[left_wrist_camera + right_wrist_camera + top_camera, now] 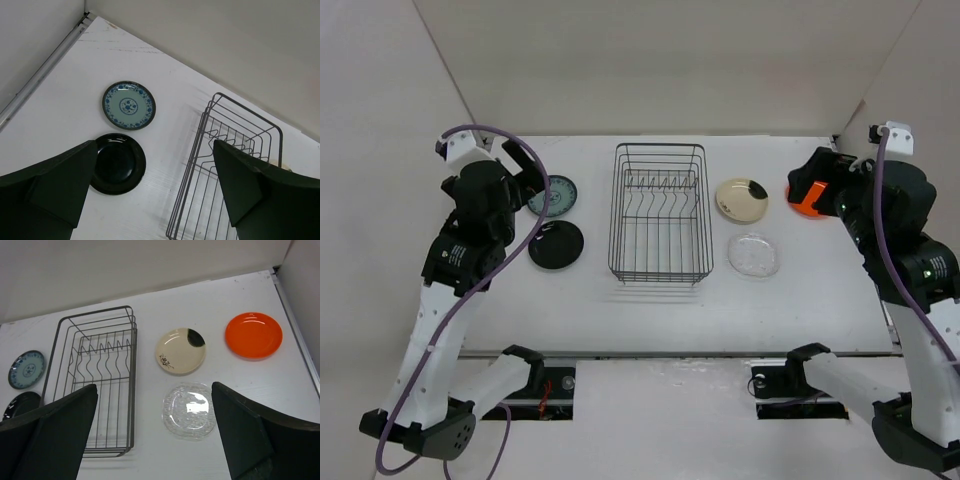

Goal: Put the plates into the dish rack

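Found dish rack point(658, 215) mid-counter point(650, 310), empty, wire dividers upright in its far half. Left of it: teal patterned plate point(553, 196) farther back, glossy black plate point(556, 245) just near of that. Right of it: cream plate point(741, 199) with dark patch at its rim, clear glass plate point(754, 255) just near of it, orange plate point(253, 335) farther right by the wall. All five lay flat on counter, none in rack. Checked left claw point(154, 145): spread wide, gripping nothing, raised by teal and black plates. Checked right claw point(154, 387): spread wide too, empty, raised over orange plate. Spotted small dark mark on cream plate, too small to read.
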Controlling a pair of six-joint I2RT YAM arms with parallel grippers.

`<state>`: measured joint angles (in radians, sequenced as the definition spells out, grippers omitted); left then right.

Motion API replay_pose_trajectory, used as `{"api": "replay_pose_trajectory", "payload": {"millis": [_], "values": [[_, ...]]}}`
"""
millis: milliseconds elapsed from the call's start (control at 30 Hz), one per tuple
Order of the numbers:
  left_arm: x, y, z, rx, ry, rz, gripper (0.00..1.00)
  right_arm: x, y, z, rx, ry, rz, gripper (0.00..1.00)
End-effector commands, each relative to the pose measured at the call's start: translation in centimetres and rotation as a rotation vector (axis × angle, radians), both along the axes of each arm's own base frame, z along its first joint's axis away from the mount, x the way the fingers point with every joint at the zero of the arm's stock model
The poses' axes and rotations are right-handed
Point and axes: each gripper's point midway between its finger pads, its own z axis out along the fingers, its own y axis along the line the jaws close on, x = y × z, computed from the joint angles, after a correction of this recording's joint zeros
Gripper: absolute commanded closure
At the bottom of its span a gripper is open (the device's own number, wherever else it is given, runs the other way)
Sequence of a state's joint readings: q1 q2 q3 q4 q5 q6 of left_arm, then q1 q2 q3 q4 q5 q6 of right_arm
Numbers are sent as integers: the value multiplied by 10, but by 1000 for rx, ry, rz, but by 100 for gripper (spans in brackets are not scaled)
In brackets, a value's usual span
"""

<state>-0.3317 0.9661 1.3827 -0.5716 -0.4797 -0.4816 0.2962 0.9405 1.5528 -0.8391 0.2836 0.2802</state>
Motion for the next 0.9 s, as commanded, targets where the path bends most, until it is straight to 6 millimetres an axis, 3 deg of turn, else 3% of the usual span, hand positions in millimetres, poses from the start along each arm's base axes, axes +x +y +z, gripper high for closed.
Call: {"api": "replay_pose_trajectory", "payload": {"millis": [0, 200, 367, 500, 533, 567, 600, 633, 733, 833, 867], "values": [[-9, 5, 18, -22, -60, 19, 0, 2, -6, -4, -7, -1, -38, 0], [-11, 8, 17, -41, -66, 36, 0, 2, -6, -1, -1, -19, -38, 0], [-6, -4, 3, -60, -52, -15, 0, 14, -15, -11, 43, -67, -126, 0], [7, -22, -9, -80, -16, -82, 0, 69, -6, -40, 80, -81, -88, 0], [11, -29, -18, -81, 12, -112, 0, 95, -6, -64, 73, -20, -83, 0], [15, -33, -23, -93, 21, -122, 0, 110, 5, -75, 90, -5, 10, 0], [16, -36, -21, -99, 14, -134, 0, 127, -18, -86, 108, -7, -7, 0], [16, -38, -27, -97, 30, -142, 0, 154, -19, -110, 192, 17, 25, 0], [21, -44, -30, -97, 24, -172, 0, 192, -24, -148, 242, 75, 101, 0], [22, -40, -34, -72, 35, -169, 0, 210, -28, -172, 266, 122, 151, 0], [22, -40, -34, -62, 37, -172, 0, 220, -29, -188, 286, 161, 169, 0]]}}
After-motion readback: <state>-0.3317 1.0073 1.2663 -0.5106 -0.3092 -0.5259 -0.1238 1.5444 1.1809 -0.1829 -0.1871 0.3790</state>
